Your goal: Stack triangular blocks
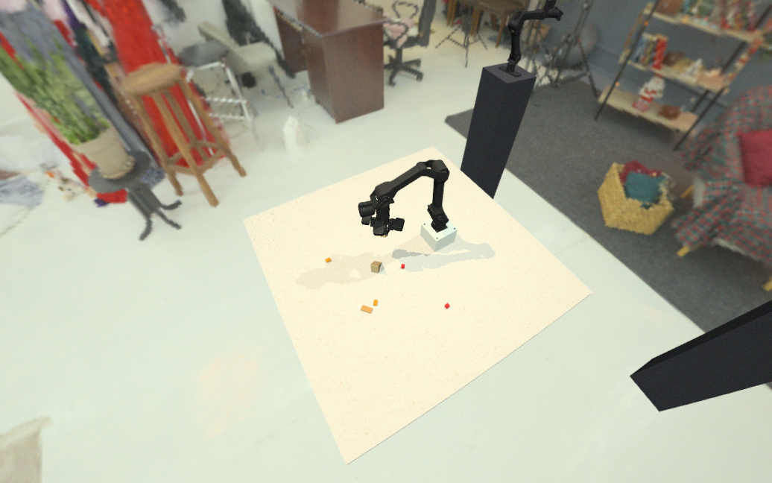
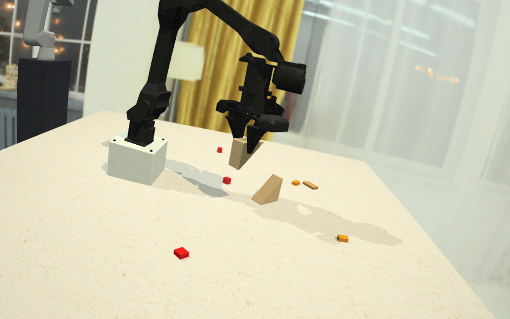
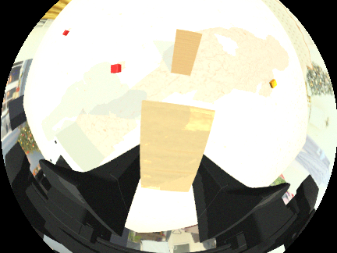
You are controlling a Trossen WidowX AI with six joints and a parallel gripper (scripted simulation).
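One triangular block (image 2: 238, 153) (image 3: 173, 146) is up, pinched by the gripper (image 2: 243, 144) (image 3: 168, 150) — matching it onto the lower block (image 1: 376, 267) (image 2: 269, 189) (image 3: 186, 52), then release, remain.

Matte black arm (image 1: 407, 177) (image 2: 160, 56), blocky joints, tapered fingers (image 2: 255, 138)

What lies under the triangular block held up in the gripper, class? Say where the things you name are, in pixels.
Below the held triangular block (image 2: 237, 152) (image 3: 175, 144), the exterior view shows a gap of air above the tabletop (image 2: 94, 225). The wrist view hides whatever the block covers.
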